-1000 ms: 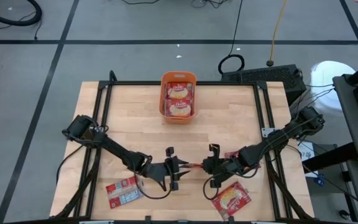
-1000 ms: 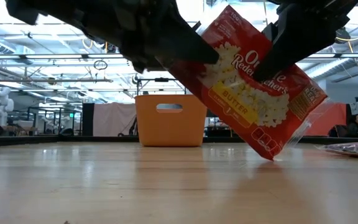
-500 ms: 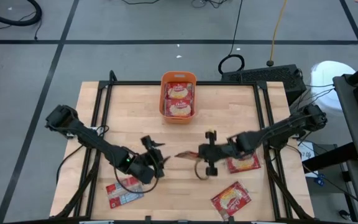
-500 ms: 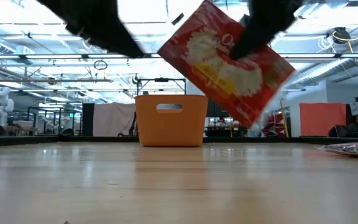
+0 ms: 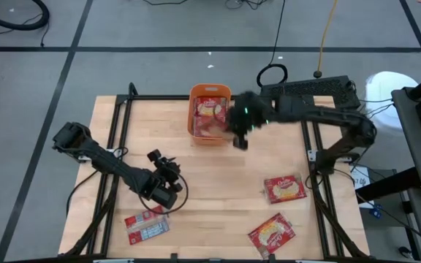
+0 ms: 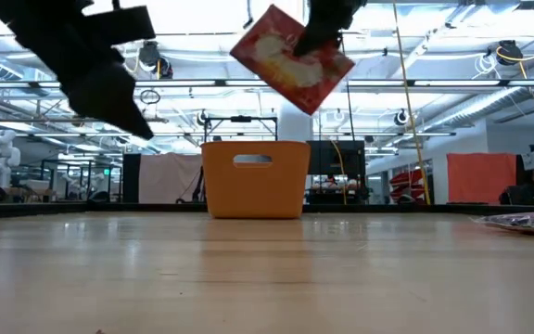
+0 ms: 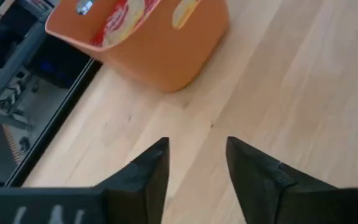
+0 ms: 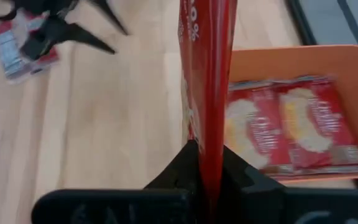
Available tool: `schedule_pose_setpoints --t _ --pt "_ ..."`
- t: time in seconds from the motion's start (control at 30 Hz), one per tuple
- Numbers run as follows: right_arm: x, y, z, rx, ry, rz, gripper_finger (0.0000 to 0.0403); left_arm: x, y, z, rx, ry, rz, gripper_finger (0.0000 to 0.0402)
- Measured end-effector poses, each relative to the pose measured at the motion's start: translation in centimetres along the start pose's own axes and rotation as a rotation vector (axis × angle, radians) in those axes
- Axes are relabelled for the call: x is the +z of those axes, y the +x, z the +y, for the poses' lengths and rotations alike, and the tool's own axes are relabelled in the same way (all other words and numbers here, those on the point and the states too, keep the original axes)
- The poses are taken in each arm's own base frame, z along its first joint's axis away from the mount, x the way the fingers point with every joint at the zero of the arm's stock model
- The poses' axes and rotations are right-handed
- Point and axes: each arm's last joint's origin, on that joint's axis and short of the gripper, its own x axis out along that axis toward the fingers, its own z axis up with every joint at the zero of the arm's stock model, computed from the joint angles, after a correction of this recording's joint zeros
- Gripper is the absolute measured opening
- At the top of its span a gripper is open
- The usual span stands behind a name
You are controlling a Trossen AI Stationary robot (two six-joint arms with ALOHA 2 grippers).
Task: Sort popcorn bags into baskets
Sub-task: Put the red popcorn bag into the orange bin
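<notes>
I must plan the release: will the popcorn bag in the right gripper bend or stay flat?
Popcorn bag is probably fairly stiff: right gripper pinches one edge, yet it stands straight. It looks thin and light, and may flutter into the orange basket.

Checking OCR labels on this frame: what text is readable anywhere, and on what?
"00%" (partial, uncertain): on the edge-on popcorn bag clamped in the right gripper.
Bags in the orange basket: print too blurred to read.
Loose bags on the table: too small to read.
No other text shows.
</notes>
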Motion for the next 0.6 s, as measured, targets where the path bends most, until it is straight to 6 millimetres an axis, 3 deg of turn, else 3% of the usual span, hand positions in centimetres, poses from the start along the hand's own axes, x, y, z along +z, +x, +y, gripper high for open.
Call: schedule_pose_setpoints --t 0.33,0.6 --pt "3.8 1.9 -8.1 0.031 -0.018 0.153 0.0013 -1.8 1.3 -1.1 -0.100 -0.092 -0.009 0.0116" --pt "5.1 5.0 -12.9 0.050 -0.099 0.298 0.0013 -1.5 2.0 -1.5 -0.143 -0.093 -0.067 0.0102"
